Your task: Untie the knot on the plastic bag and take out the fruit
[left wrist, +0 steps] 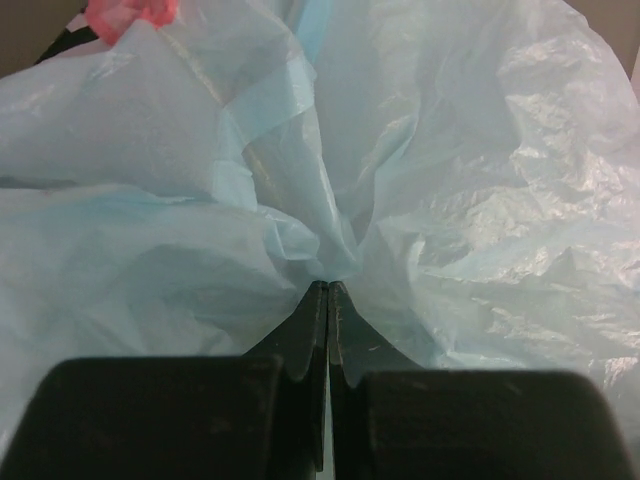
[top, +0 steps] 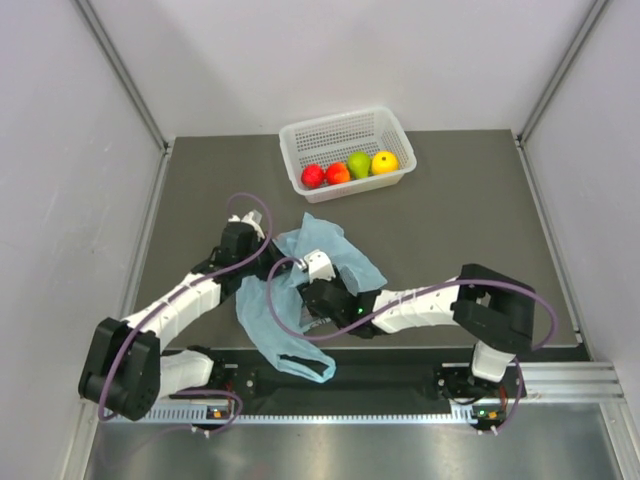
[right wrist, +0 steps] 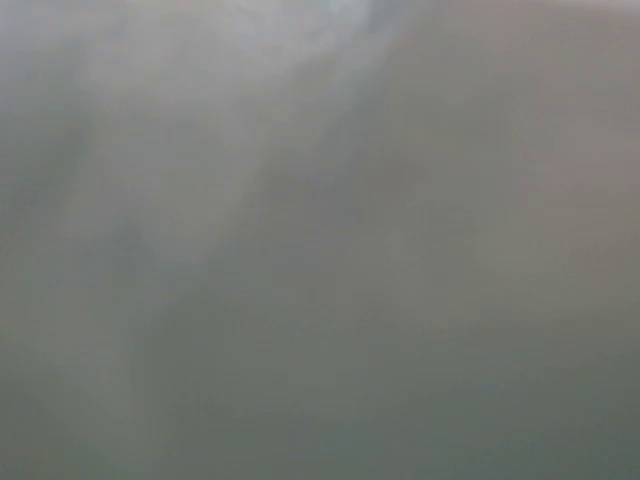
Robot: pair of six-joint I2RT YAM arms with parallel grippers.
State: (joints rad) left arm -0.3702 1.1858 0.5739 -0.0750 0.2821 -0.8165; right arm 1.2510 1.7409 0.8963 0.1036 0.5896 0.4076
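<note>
Film of the plastic bag (left wrist: 450, 200) fills the left wrist view, where the left gripper (left wrist: 328, 292) has its fingers pressed together on a gathered fold of it. From above, the bag lies slack on the table (top: 450, 220) between the two wrists. Its long axis runs roughly far to near, and the near end droops over the table's edge onto the black rail (top: 400, 375). The right gripper (top: 318, 268) sits against the bag's far part (its own camera gives only grey blur), so whether its fingers are apart or together cannot be told. The fruit (top: 358, 165), four in a row, lies in the white basket (top: 330, 135) at the far edge, well apart from the bag.
</note>
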